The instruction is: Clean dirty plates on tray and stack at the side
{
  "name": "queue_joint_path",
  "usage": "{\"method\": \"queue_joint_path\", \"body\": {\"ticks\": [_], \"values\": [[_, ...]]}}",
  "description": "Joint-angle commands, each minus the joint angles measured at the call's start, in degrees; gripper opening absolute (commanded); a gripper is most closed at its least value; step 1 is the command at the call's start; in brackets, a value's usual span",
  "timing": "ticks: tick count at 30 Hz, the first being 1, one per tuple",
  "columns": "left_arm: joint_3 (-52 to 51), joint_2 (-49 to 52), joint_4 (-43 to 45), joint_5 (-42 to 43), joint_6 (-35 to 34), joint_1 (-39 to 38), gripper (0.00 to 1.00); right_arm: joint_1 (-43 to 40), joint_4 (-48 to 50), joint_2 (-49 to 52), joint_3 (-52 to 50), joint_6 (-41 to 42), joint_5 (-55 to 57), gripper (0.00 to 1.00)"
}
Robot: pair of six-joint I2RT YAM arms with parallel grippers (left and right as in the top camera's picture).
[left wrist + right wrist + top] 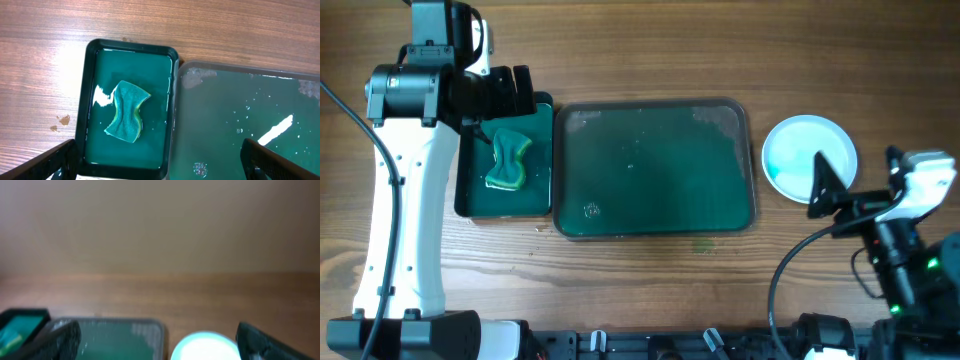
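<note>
From overhead, I see my left gripper (510, 92) hanging over the far end of the small tray (470, 196). The green sponge (508, 158) lies in that tray just in front of the fingers, not touching them. The tray (655, 200), wet and dotted with droplets, lies directly to that gripper's right, edge to edge with the small one. My right gripper (825, 188) sits at the near right edge of the plate (798, 150), with one dark finger reaching over its rim. The plate rests on the table (650, 50), apart from the tray. Whether other plates lie under it I cannot tell.

On the left wrist camera, the left gripper (159, 145) is spread wide, with nothing between its fingers (55, 162). The sponge (127, 112) lies curled in the shallow water of the small tray (155, 85), ahead of the tool and nearer its left finger. The tray (225, 115) fills the space ahead of the right finger, with foam patches at its far corners.

The right wrist camera is blurred. The right gripper (157, 330) is also spread wide and grips nothing. The plate (205, 347) shows low in the frame, just inside the right finger (270, 342). The tray (115, 337) lies ahead between the fingers, and the small tray (20, 325) is off beyond the left one.
</note>
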Motion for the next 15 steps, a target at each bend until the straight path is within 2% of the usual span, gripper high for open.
{"method": "queue_joint_path", "body": {"ticks": [1, 8, 15], "values": [[-0.15, 0.22, 0.02, 0.55, -0.57, 0.07, 1.0, 2.62, 8.07, -6.6, -11.96, 0.33, 0.37, 1.0], [-0.15, 0.22, 0.02, 0.55, -0.57, 0.07, 1.0, 5.25, 26.62, -17.2, -33.99, 0.92, 1.14, 1.0], [-0.15, 0.22, 0.02, 0.55, -0.57, 0.07, 1.0, 10.71, 31.65, -24.24, -45.2, 7.26, 11.06, 1.0]]}}
